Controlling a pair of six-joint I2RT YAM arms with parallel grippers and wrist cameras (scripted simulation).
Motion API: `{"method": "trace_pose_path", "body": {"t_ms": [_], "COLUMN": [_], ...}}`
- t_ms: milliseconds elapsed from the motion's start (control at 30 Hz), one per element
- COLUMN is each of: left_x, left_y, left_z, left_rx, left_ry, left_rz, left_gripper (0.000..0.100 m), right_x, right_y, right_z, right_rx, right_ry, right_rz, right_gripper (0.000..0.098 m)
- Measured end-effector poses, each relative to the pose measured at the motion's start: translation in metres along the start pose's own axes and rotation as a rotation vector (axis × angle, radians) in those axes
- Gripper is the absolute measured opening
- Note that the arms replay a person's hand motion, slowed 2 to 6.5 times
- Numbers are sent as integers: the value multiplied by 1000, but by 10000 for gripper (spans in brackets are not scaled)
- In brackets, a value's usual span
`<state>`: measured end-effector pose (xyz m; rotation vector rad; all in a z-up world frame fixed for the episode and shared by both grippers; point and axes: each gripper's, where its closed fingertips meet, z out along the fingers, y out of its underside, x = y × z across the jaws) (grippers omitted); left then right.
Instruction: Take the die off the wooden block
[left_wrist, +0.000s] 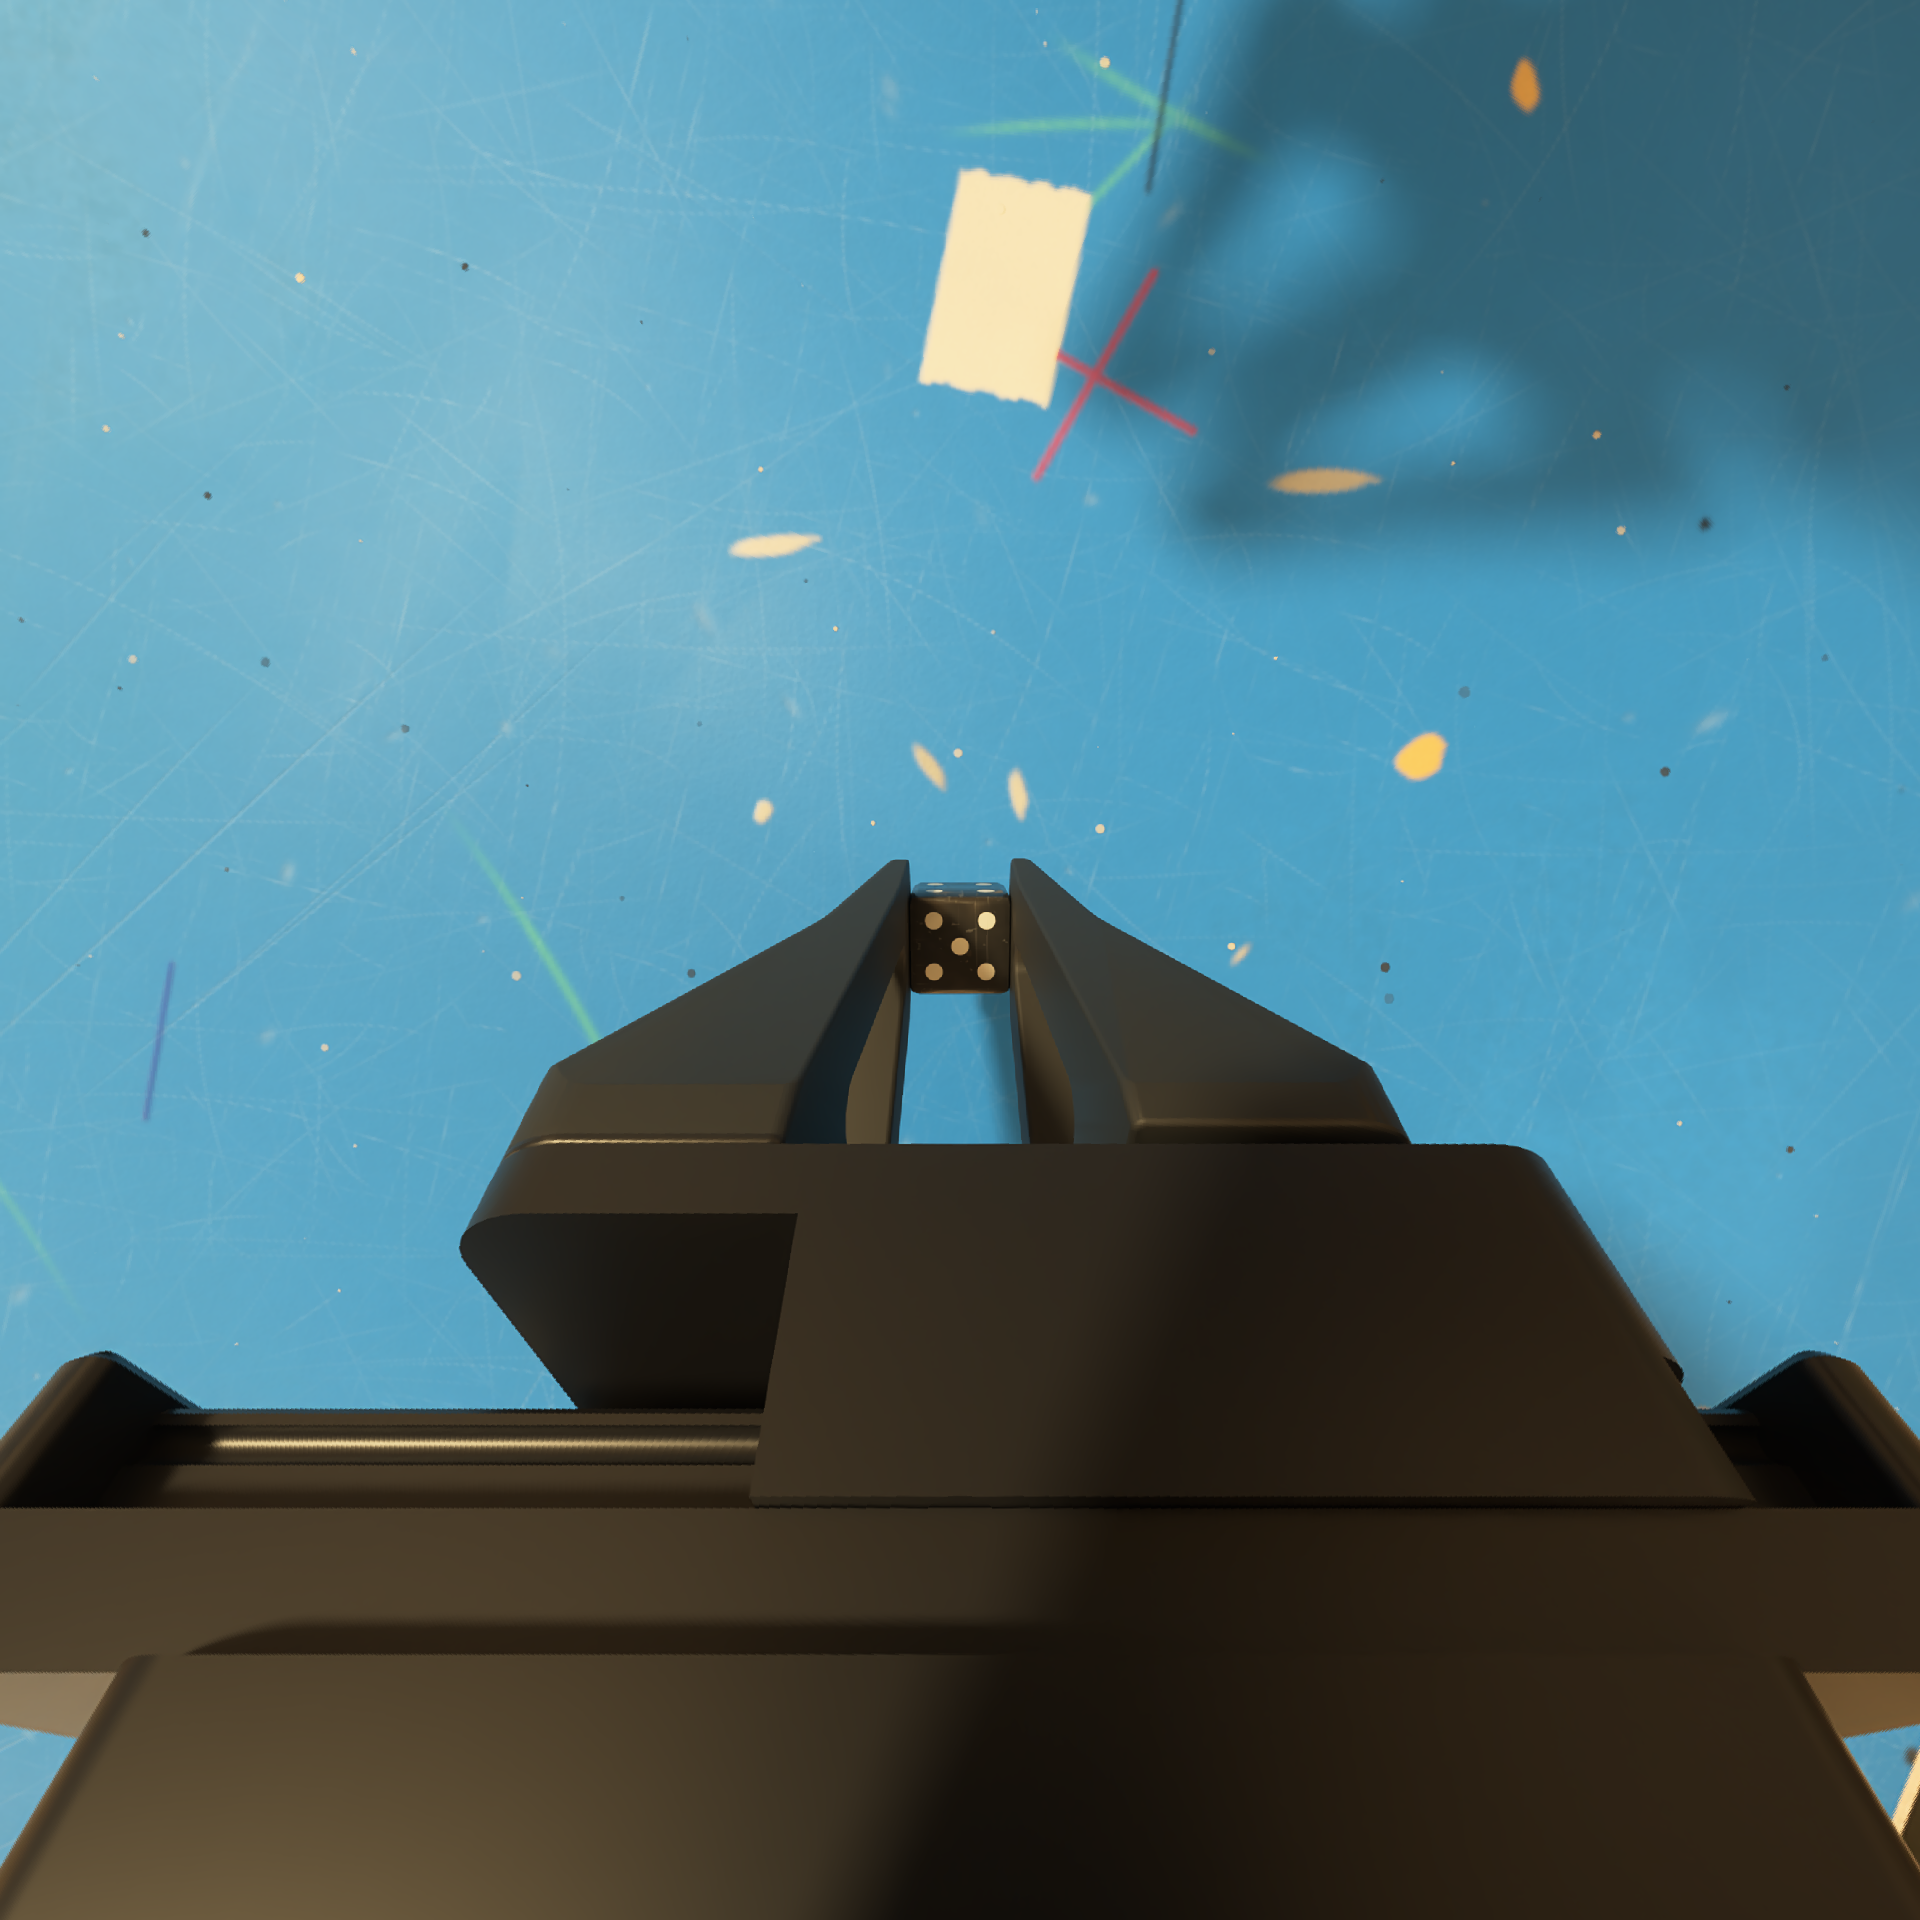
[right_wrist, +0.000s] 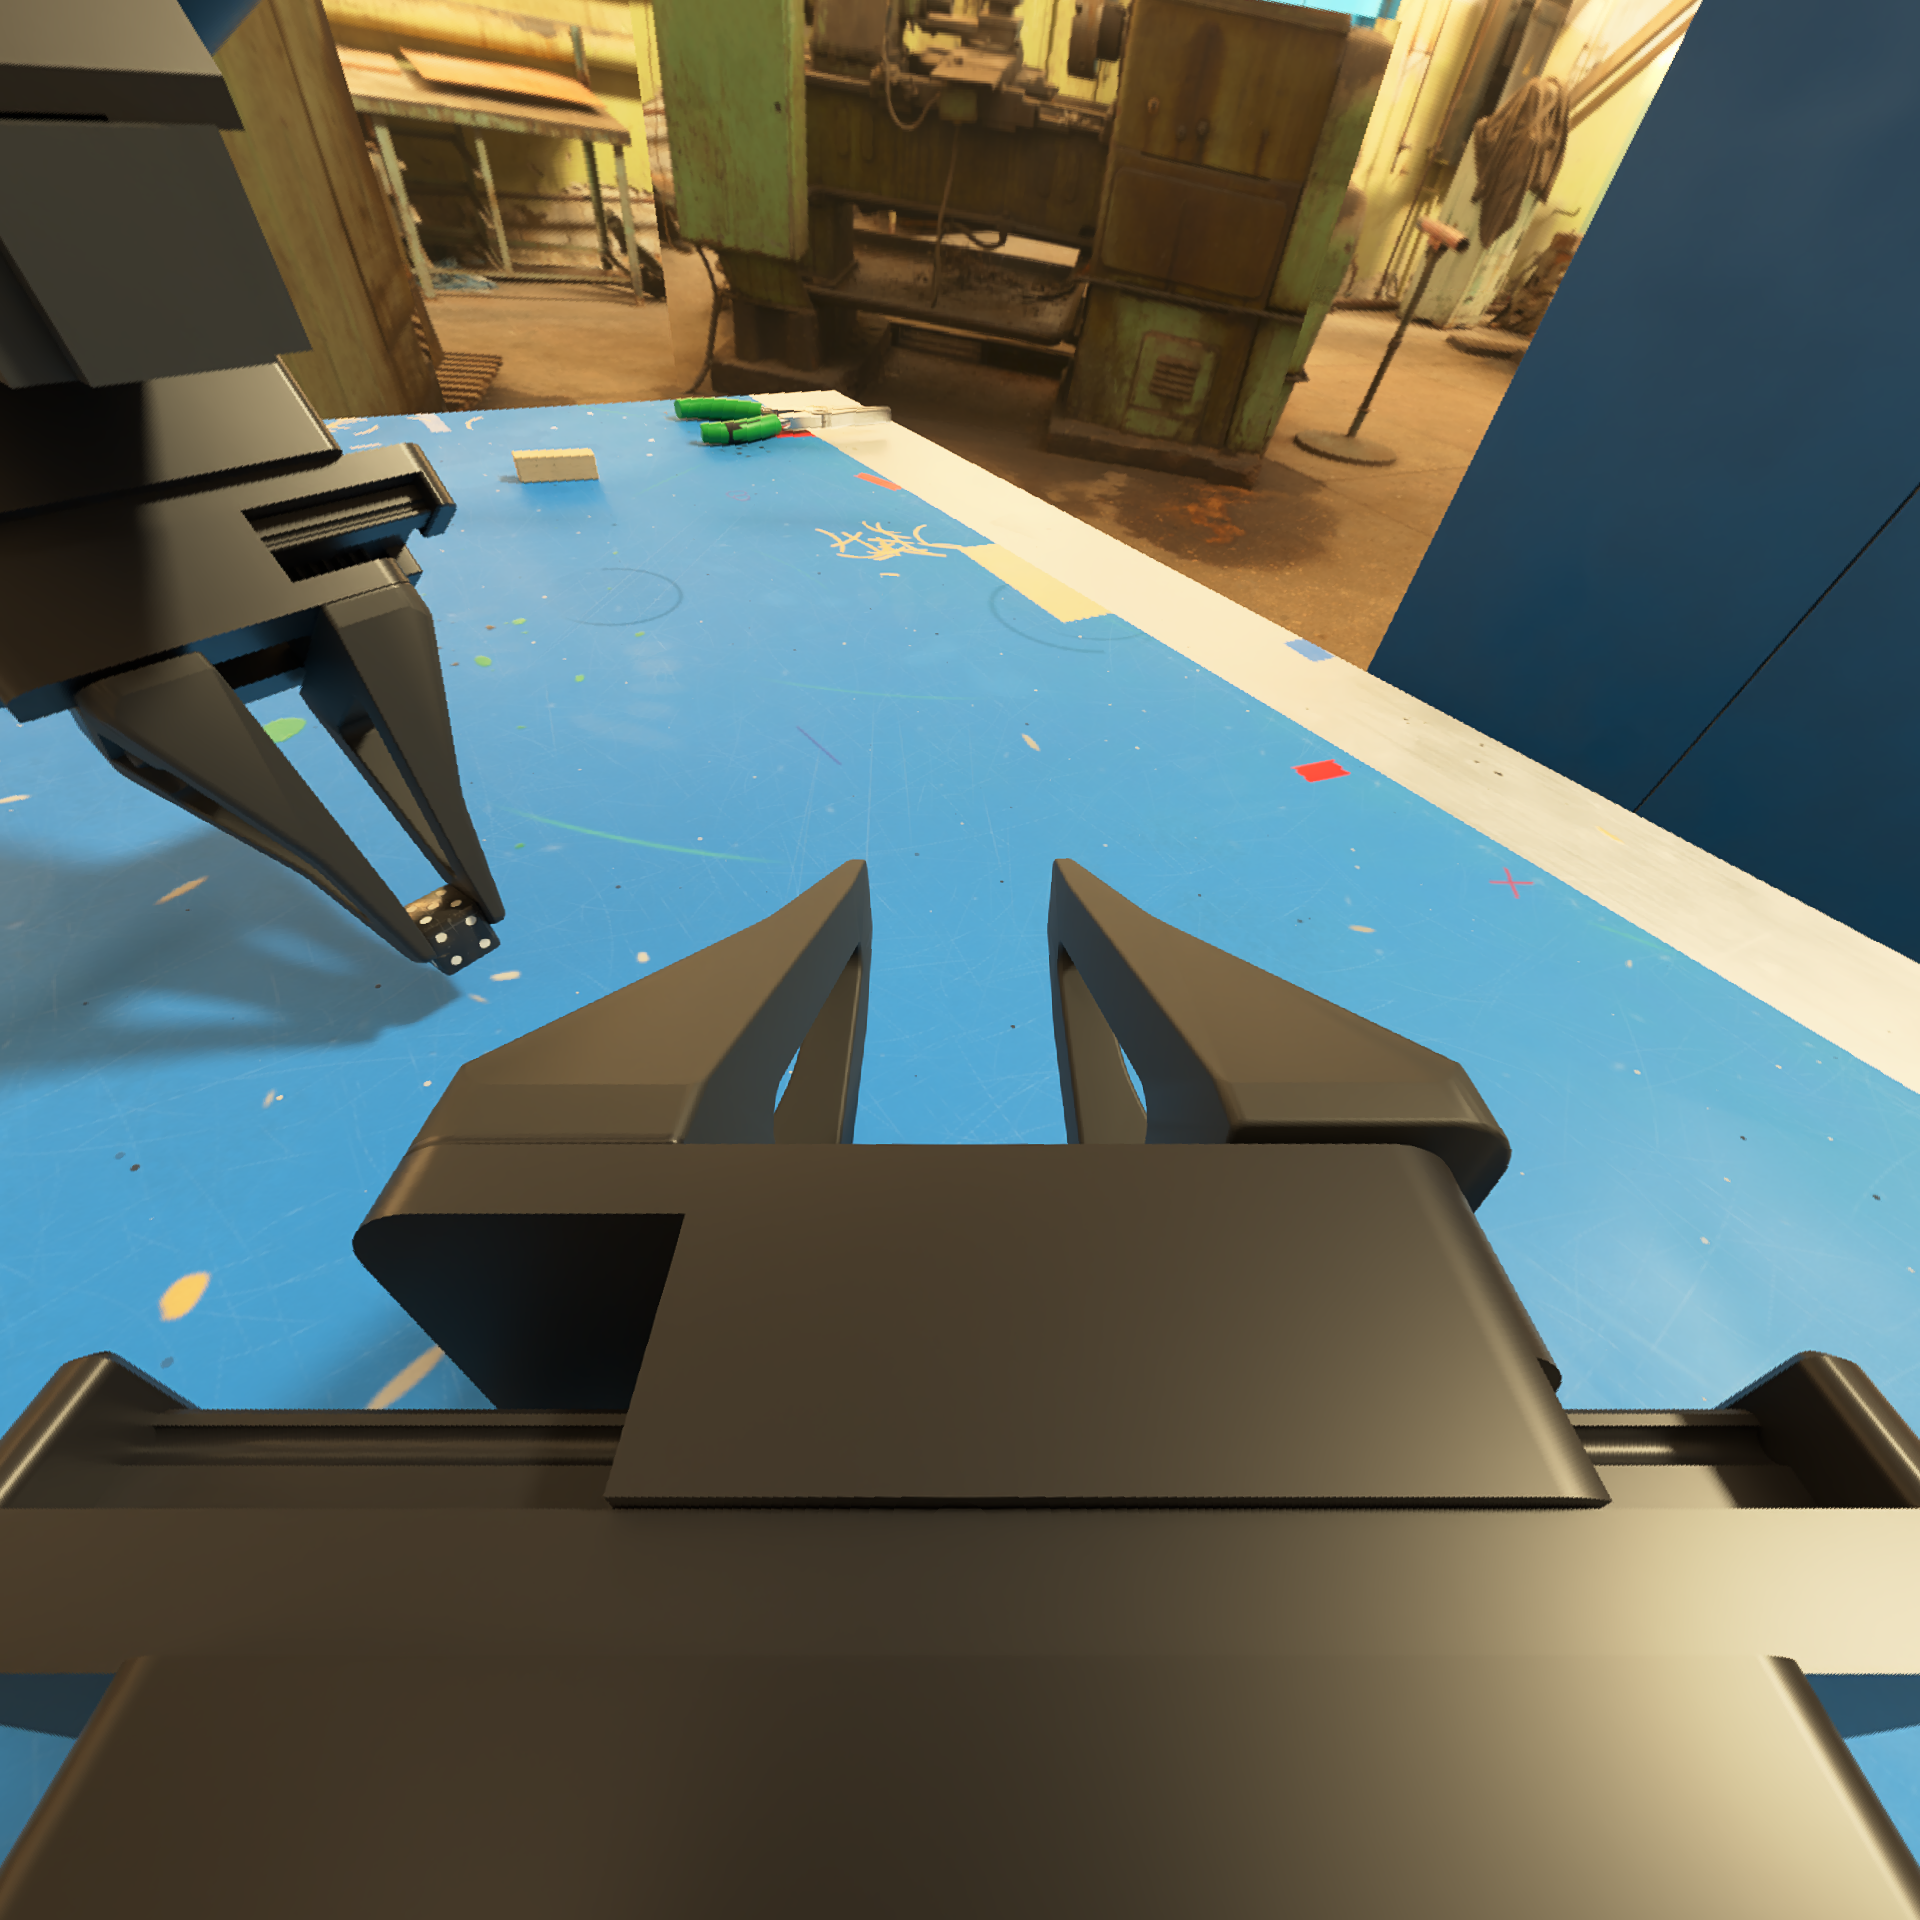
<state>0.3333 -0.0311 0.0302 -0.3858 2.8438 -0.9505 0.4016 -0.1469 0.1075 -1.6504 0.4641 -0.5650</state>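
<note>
The black die is pinched between the two fingertips of the left hand, its five-pip face turned toward the wrist camera, and is held just above the blue desk. In the right wrist view, the wooden block is seen lying far off on the desk, well apart from the die. The right hand is held over the desk with its fingers parted and nothing between them. Green-handled pliers are seen near the far edge.
</note>
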Motion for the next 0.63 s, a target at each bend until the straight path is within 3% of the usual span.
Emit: {"method": "trace_pose_path", "body": {"t_ms": [633], "left_x": [4], "left_y": [9], "left_z": [8], "left_rx": [-63], "left_ry": [22], "left_rz": [14], "left_gripper": [157], "right_x": [0], "right_y": [0], "right_z": [0], "right_rx": [-4], "right_ry": [4], "right_rz": [-7], "right_gripper": [290]}}
